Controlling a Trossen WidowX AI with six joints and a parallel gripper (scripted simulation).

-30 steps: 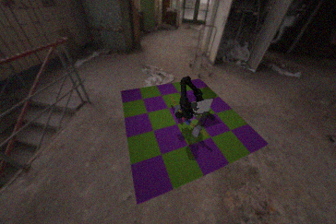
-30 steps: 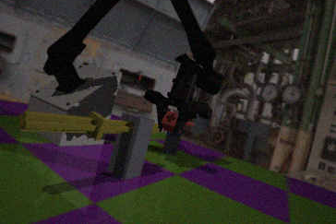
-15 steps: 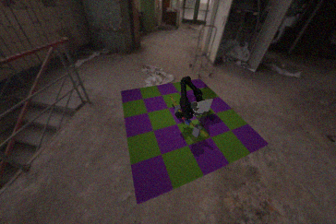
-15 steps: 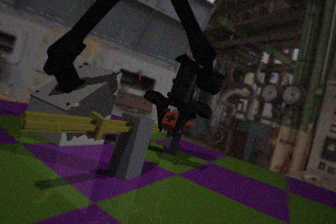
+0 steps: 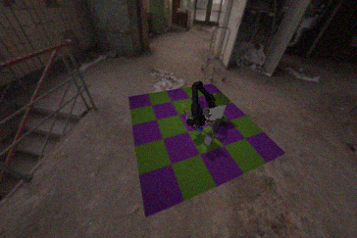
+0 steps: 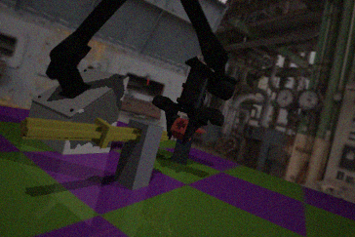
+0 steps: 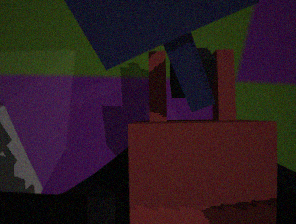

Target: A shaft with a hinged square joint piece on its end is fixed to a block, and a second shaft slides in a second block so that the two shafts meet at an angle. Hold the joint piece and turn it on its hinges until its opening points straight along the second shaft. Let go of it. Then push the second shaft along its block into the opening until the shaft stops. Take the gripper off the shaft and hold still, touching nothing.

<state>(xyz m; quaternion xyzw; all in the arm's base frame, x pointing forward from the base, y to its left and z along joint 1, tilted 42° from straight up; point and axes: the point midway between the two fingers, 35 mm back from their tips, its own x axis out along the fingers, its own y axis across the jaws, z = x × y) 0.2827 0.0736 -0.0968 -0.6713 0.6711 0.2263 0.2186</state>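
Observation:
The red joint piece (image 6: pixel 179 128) (image 7: pixel 202 165) is between the fingers of my gripper (image 6: pixel 182 127), which is shut on it. In the wrist view its two red prongs stand on either side of a blue shaft end, which comes at a slant from the dark blue block (image 7: pixel 160 25). That block also shows low behind the gripper in the exterior view (image 6: pixel 181 153). The yellow second shaft (image 6: pixel 63 130) passes through the grey block (image 6: pixel 138 157); its short front end shows just past that block, near the left finger. Which way the joint's opening points is hard to tell.
The grey box (image 6: pixel 83 111) under the arm's base stands behind the yellow shaft. The yellow shaft has a raised collar (image 6: pixel 102 133) on the side of the grey block away from the joint. A purple and green checkered mat (image 5: pixel 162 185) (image 6: pixel 244 196) lies below.

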